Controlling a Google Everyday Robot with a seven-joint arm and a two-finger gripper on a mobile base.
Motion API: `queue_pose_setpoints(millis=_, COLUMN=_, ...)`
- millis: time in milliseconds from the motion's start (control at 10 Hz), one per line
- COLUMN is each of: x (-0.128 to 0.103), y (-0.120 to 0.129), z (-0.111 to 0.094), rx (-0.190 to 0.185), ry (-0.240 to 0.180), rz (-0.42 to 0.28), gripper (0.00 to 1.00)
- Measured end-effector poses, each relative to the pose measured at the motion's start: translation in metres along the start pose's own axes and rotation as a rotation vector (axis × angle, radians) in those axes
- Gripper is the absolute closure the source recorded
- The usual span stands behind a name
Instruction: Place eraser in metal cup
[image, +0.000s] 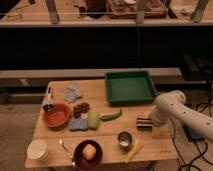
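Gripper (151, 122) is down at the table's right side, jaws spread wide, right up against the eraser (143, 123) at its 3 o'clock. The eraser lies flat on the table, so I'd say we're at the grab step. Next up: pinch, lift, carry toward 8 o'clock and drop it into the cup (124, 139).
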Motion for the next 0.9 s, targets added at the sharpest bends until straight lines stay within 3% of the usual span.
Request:
queue_pose_setpoints(millis=700, x=0.0005, y=-0.0008, z=0.0019, rx=-0.002, ry=-0.003, rz=0.020, gripper=0.35)
queue_pose_setpoints(millis=800, x=0.0010, y=-0.0011, z=0.0017, rx=-0.003, ry=-0.005, rz=0.021, gripper=0.37)
queue_pose_setpoints(millis=900, x=0.0010, y=-0.0016, z=0.0016, rx=-0.004, ry=-0.008, rz=0.019, gripper=0.45)
